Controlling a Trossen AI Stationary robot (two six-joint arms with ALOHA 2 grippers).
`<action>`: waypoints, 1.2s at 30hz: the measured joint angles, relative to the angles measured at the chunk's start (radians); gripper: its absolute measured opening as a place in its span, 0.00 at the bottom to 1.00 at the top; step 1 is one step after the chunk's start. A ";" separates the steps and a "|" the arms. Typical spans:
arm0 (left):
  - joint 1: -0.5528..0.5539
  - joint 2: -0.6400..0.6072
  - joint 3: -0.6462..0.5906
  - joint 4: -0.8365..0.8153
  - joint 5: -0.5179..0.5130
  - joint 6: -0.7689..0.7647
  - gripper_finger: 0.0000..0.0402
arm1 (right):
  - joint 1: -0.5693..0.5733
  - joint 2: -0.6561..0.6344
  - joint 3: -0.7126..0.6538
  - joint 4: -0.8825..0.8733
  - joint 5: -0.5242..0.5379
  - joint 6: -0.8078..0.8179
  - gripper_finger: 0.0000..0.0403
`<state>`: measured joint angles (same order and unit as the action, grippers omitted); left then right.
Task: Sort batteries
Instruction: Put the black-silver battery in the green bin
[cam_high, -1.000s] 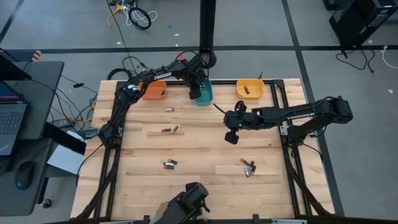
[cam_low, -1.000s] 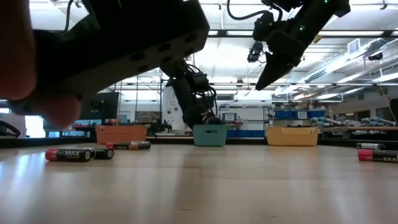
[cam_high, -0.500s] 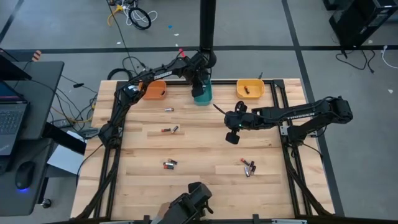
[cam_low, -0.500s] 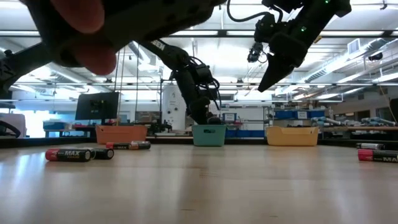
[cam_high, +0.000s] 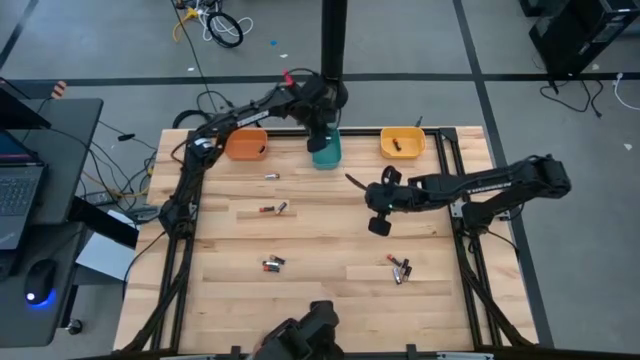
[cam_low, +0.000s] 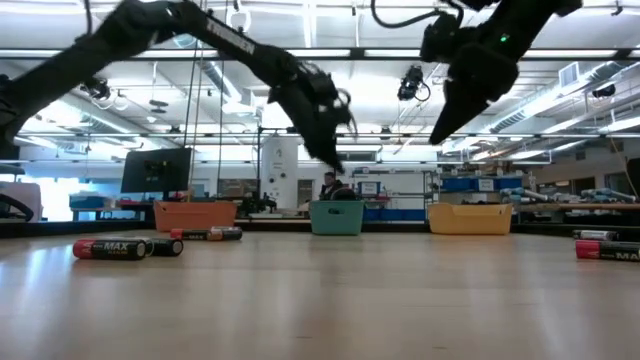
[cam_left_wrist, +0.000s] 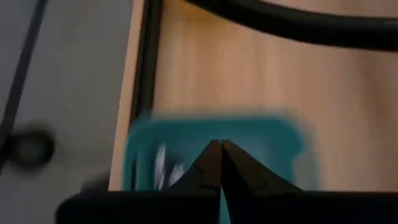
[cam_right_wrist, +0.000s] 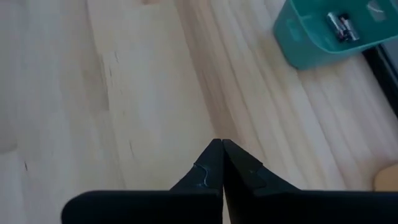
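Observation:
Several small batteries lie on their sides on the wooden table: one (cam_high: 270, 176) near the orange bin, a pair (cam_high: 273, 209) mid-table, three toward the near edge, and a group (cam_high: 400, 268) near-right. Two lie in the teal bin (cam_high: 326, 152), and a dark one (cam_high: 397, 145) in the yellow bin (cam_high: 402, 143). My left gripper (cam_left_wrist: 221, 146) hangs shut and empty above the teal bin (cam_left_wrist: 211, 149). My right gripper (cam_high: 378, 224) is shut and empty, raised over bare wood right of centre (cam_right_wrist: 222, 144).
Three bins stand in a row along the far edge: orange (cam_high: 246, 146), teal, yellow. Black frame rails run along the table's left and right sides. In the low view, batteries (cam_low: 125, 247) lie near left and others (cam_low: 605, 247) near right. Bare wood lies mid-table.
My left gripper has risen from down at the teal bin to well above it, closing. My right gripper has drifted slightly toward the table's near-right. A dark blurred shape close to the low camera has moved out of that view.

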<state>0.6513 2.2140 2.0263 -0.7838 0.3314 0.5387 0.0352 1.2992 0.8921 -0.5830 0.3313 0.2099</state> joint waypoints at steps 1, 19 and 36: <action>-0.002 -0.022 -0.025 0.030 0.034 -0.010 0.03 | 0.013 -0.007 0.000 -0.015 0.019 0.011 0.02; -0.121 -0.697 -1.108 1.077 -0.024 -0.289 0.01 | 0.107 -0.024 -0.154 0.156 0.015 0.190 0.02; -0.340 -1.032 -1.742 1.665 -0.198 -0.472 0.01 | -0.123 -0.024 -0.157 -0.307 0.023 0.557 0.07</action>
<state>0.3113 1.1820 0.2842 0.8810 0.1338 0.0670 -0.0876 1.2751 0.7354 -0.8902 0.3541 0.7672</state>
